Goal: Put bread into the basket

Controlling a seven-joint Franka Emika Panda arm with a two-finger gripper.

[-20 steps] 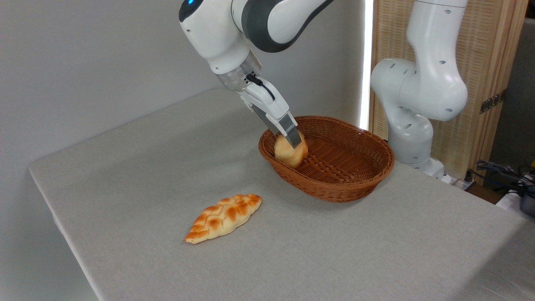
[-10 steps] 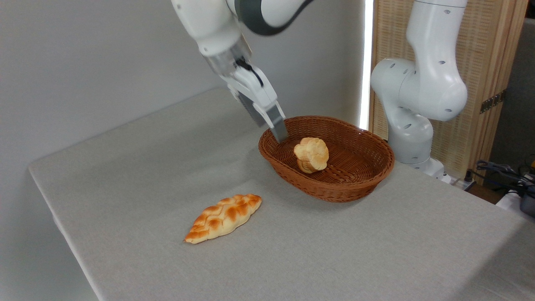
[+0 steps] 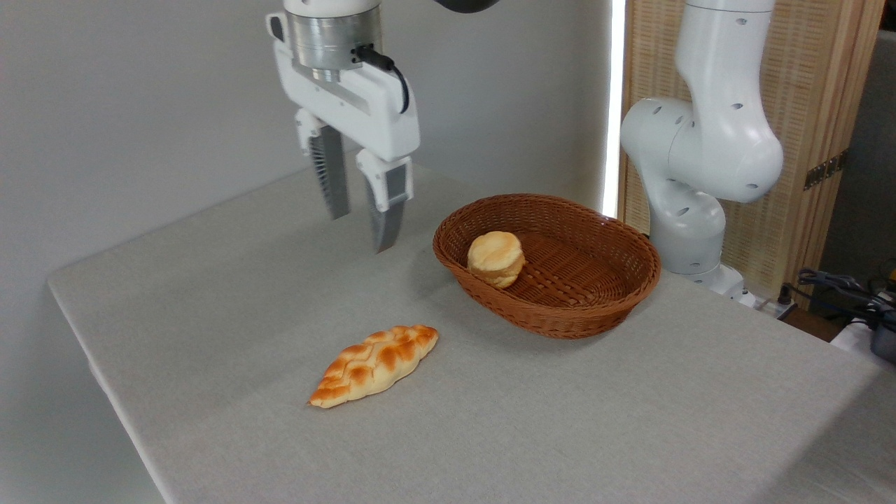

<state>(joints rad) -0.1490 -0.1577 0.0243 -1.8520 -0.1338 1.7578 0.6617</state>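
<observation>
The bread (image 3: 496, 258), a small round pale golden bun with flaky layers, lies inside the basket (image 3: 609, 294) near its left end. The basket is an oval, reddish-brown wicker one on the right half of the table. My gripper (image 3: 360, 227) hangs above the table to the left of the basket, pointing down, apart from both. It is open and nothing is between its fingers.
A longer braided loaf (image 3: 375, 364) with orange-brown patches lies on the grey tablecloth in front of the gripper. The arm's white base (image 3: 689, 203) stands right behind the basket. The table's left edge (image 3: 91, 350) runs diagonally toward the front.
The gripper let go of the bread, which rolled and settled in the basket. The gripper then rose and swung left, clear of the basket, turning to point straight down.
</observation>
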